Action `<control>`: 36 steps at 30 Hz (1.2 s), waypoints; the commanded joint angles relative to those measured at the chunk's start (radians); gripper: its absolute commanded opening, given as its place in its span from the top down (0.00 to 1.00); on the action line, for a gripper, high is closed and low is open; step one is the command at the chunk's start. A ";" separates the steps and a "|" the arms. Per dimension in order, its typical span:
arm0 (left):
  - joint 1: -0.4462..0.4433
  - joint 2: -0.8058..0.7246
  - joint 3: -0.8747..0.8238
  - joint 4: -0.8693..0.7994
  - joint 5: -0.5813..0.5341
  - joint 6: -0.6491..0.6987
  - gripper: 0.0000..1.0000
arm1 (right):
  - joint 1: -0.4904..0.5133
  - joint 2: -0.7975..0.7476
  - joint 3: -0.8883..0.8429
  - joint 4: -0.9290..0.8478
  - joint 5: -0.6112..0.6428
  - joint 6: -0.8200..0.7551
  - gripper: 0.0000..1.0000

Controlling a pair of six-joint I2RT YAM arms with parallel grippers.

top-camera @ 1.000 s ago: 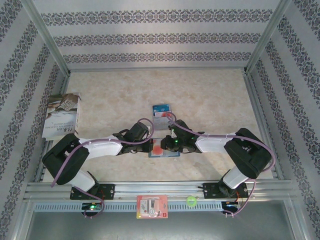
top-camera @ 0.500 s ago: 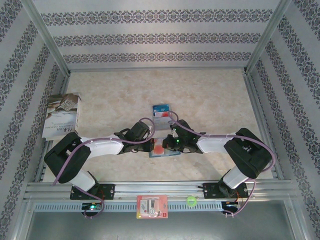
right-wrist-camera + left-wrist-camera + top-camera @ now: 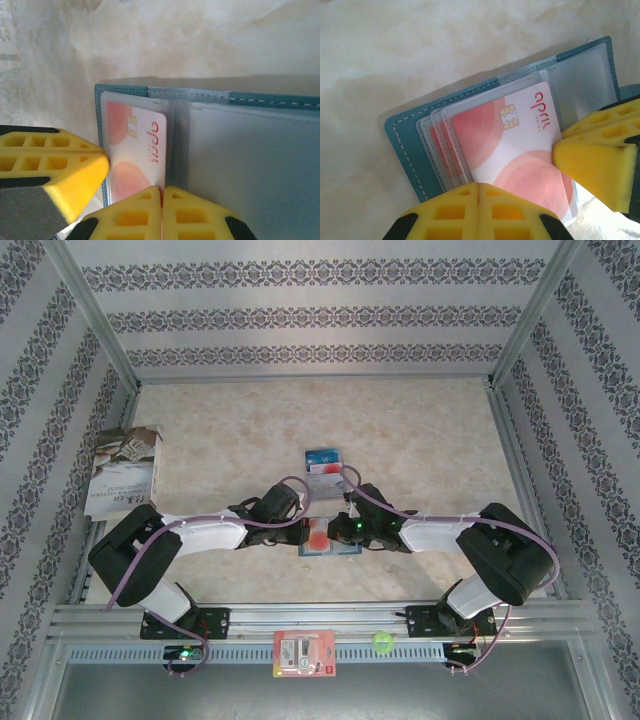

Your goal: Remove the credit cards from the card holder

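Note:
The teal card holder (image 3: 346, 549) lies open on the table between my two grippers. A red-and-white credit card (image 3: 520, 145) sits in its clear left pocket (image 3: 135, 155); more pocket leaves are stacked under it. My left gripper (image 3: 479, 192) is shut, its tips on the near edge of the pockets (image 3: 300, 532). My right gripper (image 3: 162, 195) is shut too, with its tips at the card's near right corner (image 3: 338, 530). Each gripper's yellow fingers (image 3: 595, 165) show in the other's wrist view (image 3: 50, 170). A blue card and a pale one (image 3: 322, 460) lie on the table behind.
A pale book (image 3: 125, 472) leans at the left edge. On the front rail lie a red-and-white packet (image 3: 304, 653) and a small green thing (image 3: 380, 642). The holder's right-hand clear pocket (image 3: 250, 165) holds nothing. Patterned walls close in three sides.
The right arm's elbow has swung a little outward to the right and its jaws have closed. The left arm and the card holder have stayed put.

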 commanded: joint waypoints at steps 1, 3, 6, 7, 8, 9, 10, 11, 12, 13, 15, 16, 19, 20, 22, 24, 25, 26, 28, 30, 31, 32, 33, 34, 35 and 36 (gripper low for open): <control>-0.012 0.005 -0.024 -0.068 -0.006 0.023 1.00 | -0.003 -0.014 -0.021 -0.020 0.039 -0.024 0.85; -0.013 0.007 -0.022 -0.068 -0.004 0.024 1.00 | -0.003 -0.017 -0.020 -0.020 0.042 -0.024 0.83; -0.013 0.013 -0.023 -0.064 -0.002 0.022 1.00 | -0.003 -0.023 -0.025 -0.022 0.051 -0.019 0.83; -0.012 0.014 -0.026 -0.062 -0.002 0.020 1.00 | -0.003 -0.025 -0.026 -0.024 0.052 -0.019 0.83; -0.012 0.014 -0.026 -0.058 -0.002 0.020 1.00 | -0.003 -0.028 -0.028 -0.026 0.053 -0.019 0.84; -0.012 0.013 -0.028 -0.058 -0.001 0.018 1.00 | -0.003 -0.031 -0.030 -0.025 0.053 -0.018 0.86; -0.012 0.013 -0.029 -0.056 0.000 0.018 1.00 | -0.003 -0.031 -0.031 -0.021 0.054 -0.018 0.87; -0.012 0.013 -0.030 -0.053 0.002 0.018 1.00 | -0.003 -0.030 -0.032 -0.020 0.052 -0.019 0.89; -0.011 0.014 -0.028 -0.053 0.001 0.018 1.00 | -0.004 -0.031 -0.033 -0.015 0.050 -0.018 0.92; -0.013 0.014 -0.029 -0.054 0.000 0.018 1.00 | -0.003 -0.032 -0.034 -0.010 0.048 -0.019 0.93; -0.012 0.012 -0.029 -0.058 -0.002 0.017 1.00 | -0.003 -0.039 -0.039 -0.008 0.051 -0.018 0.99; -0.012 0.010 -0.031 -0.058 -0.003 0.015 1.00 | -0.003 -0.043 -0.042 -0.009 0.053 -0.019 1.00; -0.012 -0.001 -0.035 -0.057 -0.009 0.014 1.00 | -0.005 -0.077 -0.059 -0.022 0.079 -0.018 1.00; -0.012 -0.003 -0.036 -0.056 -0.009 0.014 1.00 | -0.006 -0.090 -0.066 -0.026 0.089 -0.019 1.00; -0.013 -0.002 -0.037 -0.056 -0.010 0.012 1.00 | -0.009 -0.106 -0.068 -0.033 0.088 -0.024 1.00; -0.013 0.001 -0.037 -0.052 -0.006 0.011 1.00 | -0.010 -0.108 -0.058 -0.050 0.085 -0.033 1.00; -0.012 0.001 -0.037 -0.052 -0.007 0.011 1.00 | -0.010 -0.103 -0.051 -0.053 0.079 -0.038 0.94; -0.012 0.001 -0.037 -0.053 -0.006 0.011 1.00 | -0.010 -0.092 -0.042 -0.058 0.067 -0.043 0.84; -0.012 -0.001 -0.037 -0.052 -0.006 0.013 1.00 | -0.010 -0.073 -0.034 -0.055 0.055 -0.043 0.76; -0.012 0.000 -0.034 -0.053 -0.004 0.014 1.00 | -0.010 -0.057 -0.034 -0.050 0.057 -0.037 0.76; -0.013 0.001 -0.035 -0.053 -0.005 0.015 1.00 | -0.009 -0.051 -0.034 -0.050 0.058 -0.037 0.75; -0.013 0.001 -0.034 -0.052 -0.003 0.015 1.00 | -0.010 -0.044 -0.031 -0.047 0.055 -0.037 0.74; -0.012 0.005 -0.034 -0.053 -0.001 0.015 1.00 | -0.010 -0.037 -0.030 -0.040 0.047 -0.037 0.73; -0.013 0.007 -0.033 -0.051 0.000 0.017 1.00 | -0.009 -0.029 -0.027 -0.037 0.042 -0.037 0.73; -0.012 0.009 -0.032 -0.052 0.002 0.017 1.00 | -0.008 -0.023 -0.025 -0.034 0.038 -0.037 0.73; -0.012 0.011 -0.030 -0.053 0.003 0.017 1.00 | -0.009 -0.019 -0.025 -0.033 0.037 -0.037 0.77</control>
